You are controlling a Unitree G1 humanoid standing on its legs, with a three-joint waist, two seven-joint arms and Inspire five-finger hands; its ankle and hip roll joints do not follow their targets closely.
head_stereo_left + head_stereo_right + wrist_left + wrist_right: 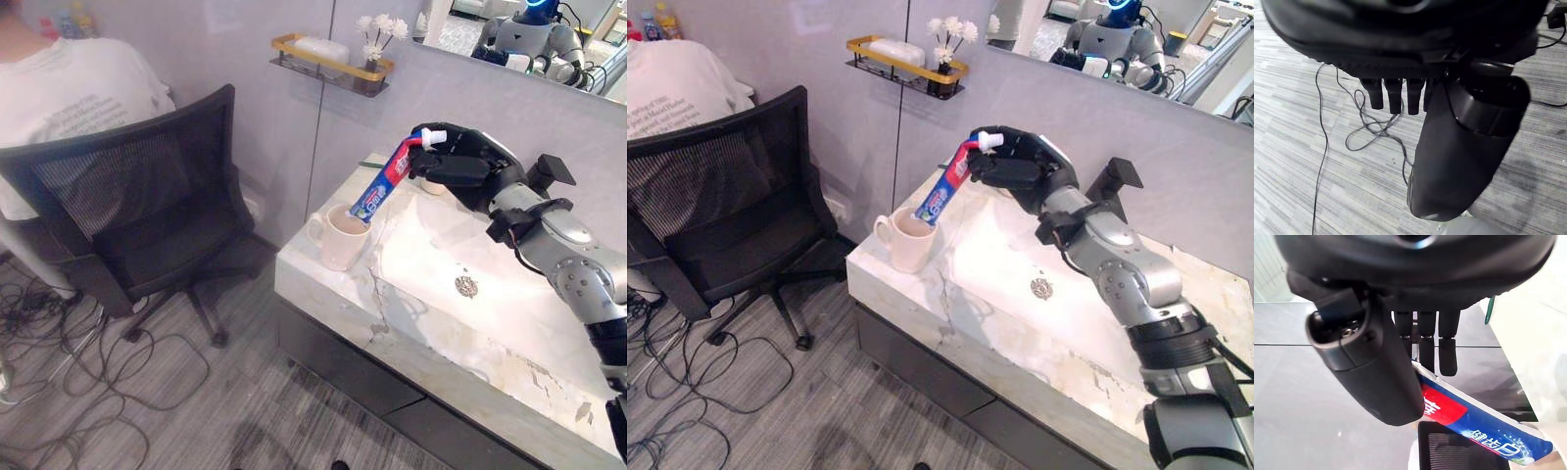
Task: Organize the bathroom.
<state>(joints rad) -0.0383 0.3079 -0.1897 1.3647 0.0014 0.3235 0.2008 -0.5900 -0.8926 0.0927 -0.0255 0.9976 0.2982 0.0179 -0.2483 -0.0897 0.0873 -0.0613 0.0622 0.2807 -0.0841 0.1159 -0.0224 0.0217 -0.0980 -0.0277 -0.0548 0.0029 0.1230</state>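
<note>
My right hand [458, 162] is shut on a red, white and blue toothpaste tube [388, 177] near its white cap. The tube slants down to the left, its flat end dipping into the cream mug [339, 238] at the left end of the marble counter [431, 333]. In the right wrist view the thumb [1374, 377] and fingers [1447, 350] pinch the tube [1484, 428]. My left hand [1459, 142] hangs over the grey floor with its fingers straight and nothing in it.
A sunken white basin [470, 269] with a metal drain [466, 286] lies right of the mug. A gold wall shelf [328, 61] carries a white box and flowers. A person sits behind a black mesh chair [147, 196] to the left. Cables cover the floor.
</note>
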